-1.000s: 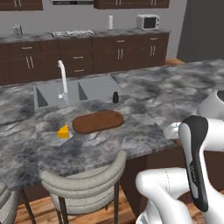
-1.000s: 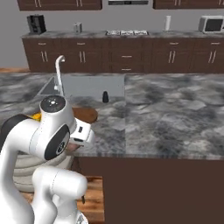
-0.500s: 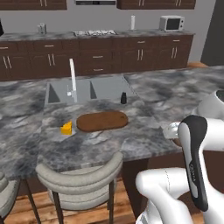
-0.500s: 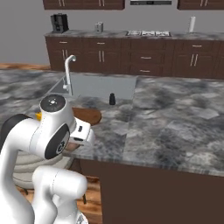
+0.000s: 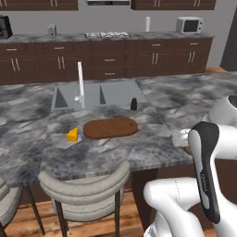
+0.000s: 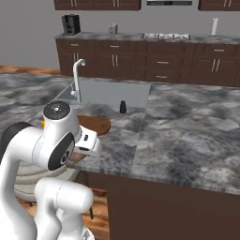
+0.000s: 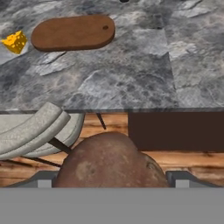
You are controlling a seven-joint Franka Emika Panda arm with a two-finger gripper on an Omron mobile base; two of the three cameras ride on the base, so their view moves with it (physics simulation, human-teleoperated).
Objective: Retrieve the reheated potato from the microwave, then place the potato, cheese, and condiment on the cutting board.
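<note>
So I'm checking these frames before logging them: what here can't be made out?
- End effector, hand view: the potato sits between the fingertips and hides their contact; its lower part is cut off at the bottom.
- Cutting board, right base view: partly hidden by the arm.
- Condiment, left base view: too small for any detail.
- Microwave, left base view: too far to see whether its door is shut.
</note>
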